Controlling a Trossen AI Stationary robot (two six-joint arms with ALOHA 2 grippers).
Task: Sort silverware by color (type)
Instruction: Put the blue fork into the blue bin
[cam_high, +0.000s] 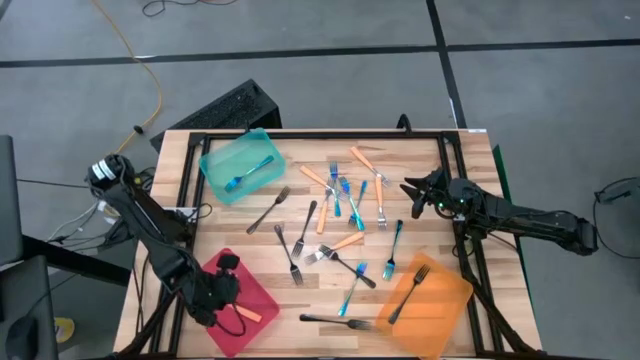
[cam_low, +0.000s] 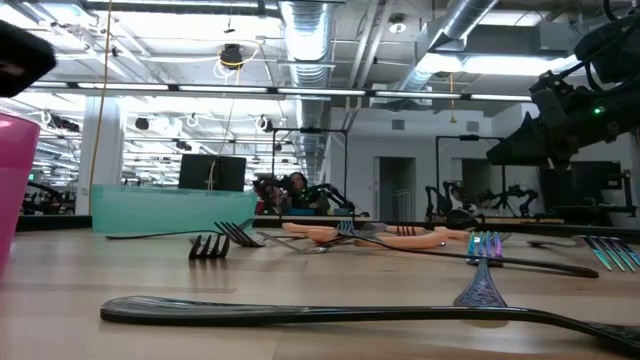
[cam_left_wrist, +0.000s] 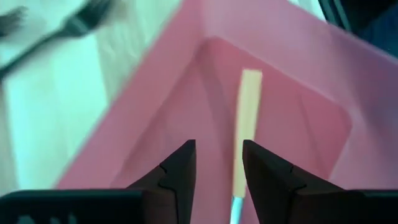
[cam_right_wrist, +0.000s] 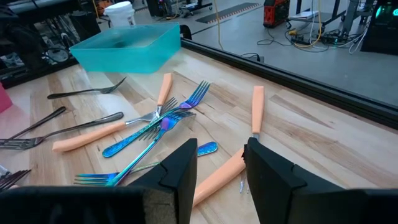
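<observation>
Several slim forks lie scattered on the wooden table's middle (cam_high: 340, 215): blue/teal ones, orange-handled ones and black ones. My left gripper (cam_high: 222, 287) (cam_left_wrist: 219, 146) hovers open over the red tray (cam_high: 262, 300) (cam_left_wrist: 186, 93). One orange-handled fork (cam_high: 247, 315) (cam_left_wrist: 247, 124) lies flat on that tray's floor, just beyond the fingertips. My right gripper (cam_high: 408, 190) (cam_right_wrist: 221, 149) (cam_low: 505, 150) is open too, to the right of the pile, over bare table, pointing toward the forks. A blue fork (cam_high: 248, 175) lies in the teal tray (cam_high: 215, 160). A black fork (cam_high: 405, 295) lies in the orange tray (cam_high: 450, 300).
The teal tray stands at the far left, the red tray at the near left corner, the orange tray at the near right. A black fork (cam_high: 335, 320) (cam_low: 350, 313) lies alone near the front edge. A black frame rail (cam_high: 320, 134) runs along the far edge. Cables lie on the floor.
</observation>
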